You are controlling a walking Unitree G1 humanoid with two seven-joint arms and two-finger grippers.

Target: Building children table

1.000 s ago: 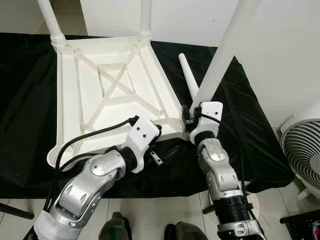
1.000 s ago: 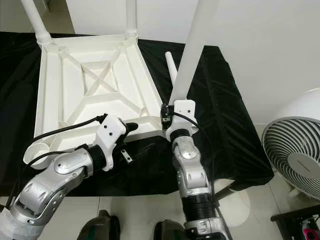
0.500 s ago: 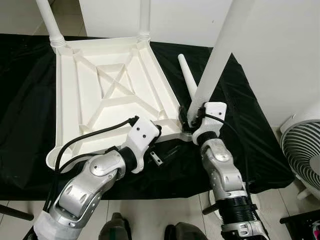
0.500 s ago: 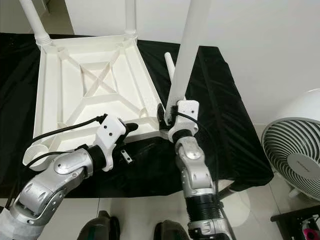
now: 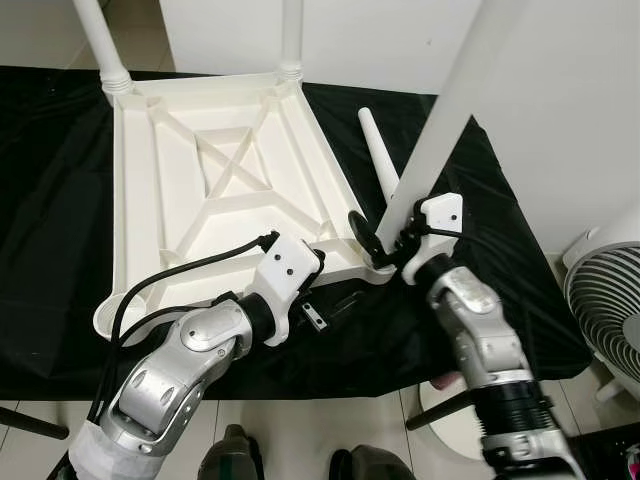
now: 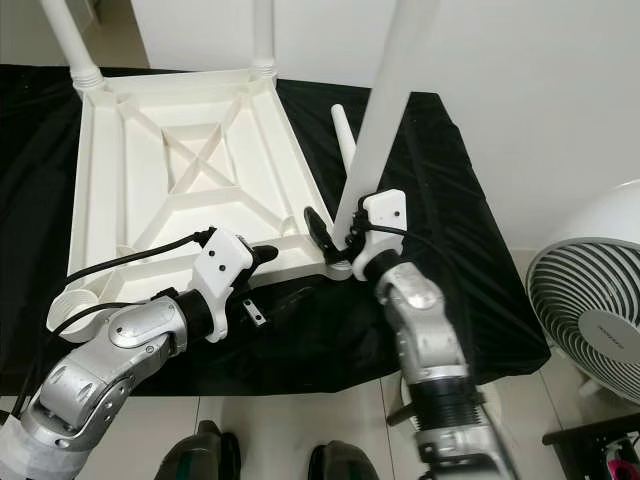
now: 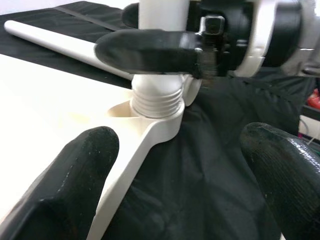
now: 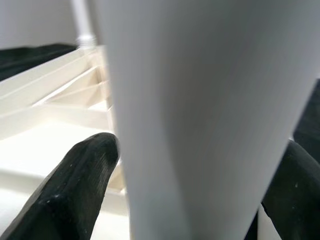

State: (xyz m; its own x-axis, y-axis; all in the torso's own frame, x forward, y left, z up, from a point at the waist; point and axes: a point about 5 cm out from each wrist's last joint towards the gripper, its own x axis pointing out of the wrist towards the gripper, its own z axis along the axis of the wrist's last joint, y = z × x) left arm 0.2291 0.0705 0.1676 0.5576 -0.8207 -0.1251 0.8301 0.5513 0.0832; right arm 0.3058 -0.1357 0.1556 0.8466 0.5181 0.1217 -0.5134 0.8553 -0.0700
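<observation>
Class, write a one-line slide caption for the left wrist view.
Right pincer seats a white leg in the tabletop corner.

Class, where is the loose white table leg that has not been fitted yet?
In the left eye view the loose leg lies on the black cloth, just right of the upturned table top and behind the leg held in the right gripper.

**Silver arms, white wrists, black fingers**

Both arms are built of rounded silver shells with dark oval recesses. The left arm (image 5: 185,365), at lower left, ends in a white wrist block with two small screw holes; a thick black cable loops from it. The right arm (image 5: 480,335), at lower right, carries a ribbed black collar and thinner black cable. Each hand has long, matte black fingers (image 7: 75,175).
</observation>
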